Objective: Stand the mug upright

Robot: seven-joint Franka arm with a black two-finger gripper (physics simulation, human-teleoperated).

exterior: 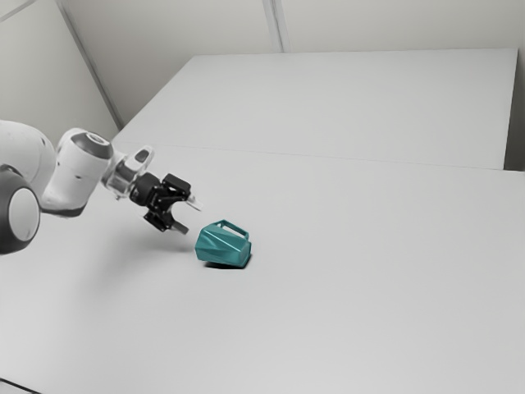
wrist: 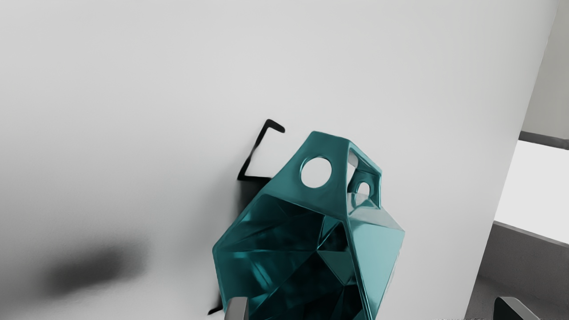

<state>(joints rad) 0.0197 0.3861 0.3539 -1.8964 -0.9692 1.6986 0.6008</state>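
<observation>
Lying sideways, one mug, handle uppermost

The faceted mug looks glossy, the table matt.

Bright, diffuse light, pale gray surface. Exterior view: dark, tight shadow under mug, broad faint shading below the arm. Wrist view: soft-edged dark smudge on the surface, pale sheen on mug's outer facet, deep shade inside.

No text can be read on anything.
</observation>
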